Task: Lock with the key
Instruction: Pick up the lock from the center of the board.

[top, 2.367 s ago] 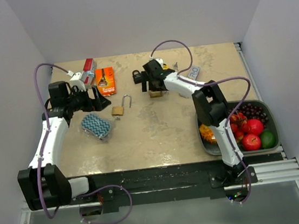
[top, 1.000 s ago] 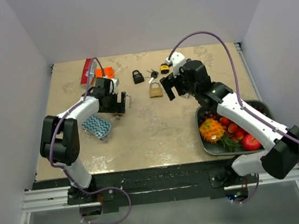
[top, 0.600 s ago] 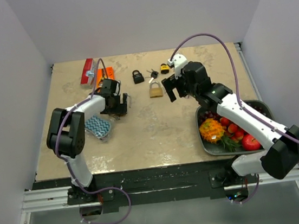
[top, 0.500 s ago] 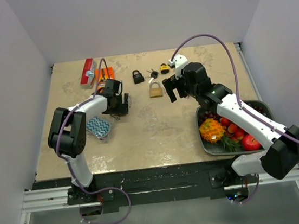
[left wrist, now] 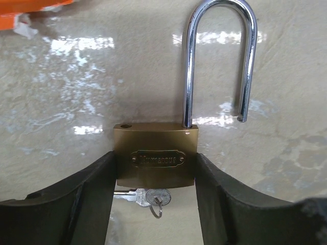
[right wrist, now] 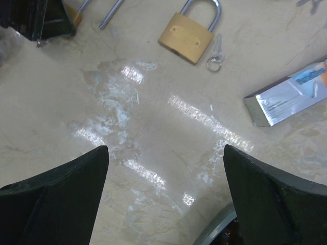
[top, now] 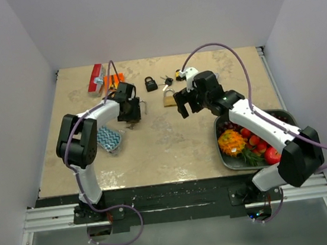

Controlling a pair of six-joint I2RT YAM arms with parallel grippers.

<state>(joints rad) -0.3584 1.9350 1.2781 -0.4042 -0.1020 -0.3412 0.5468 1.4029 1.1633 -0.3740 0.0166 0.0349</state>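
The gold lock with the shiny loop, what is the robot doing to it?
The left end effector has its fingers pressed on both sides of the brass padlock, which lies flat on the table. Its shackle is popped open, with one end out of the body, and a key sticks out of the bottom. So it is not locked yet. The right end effector hovers open over the table and holds nothing, near a second padlock that looks shut.
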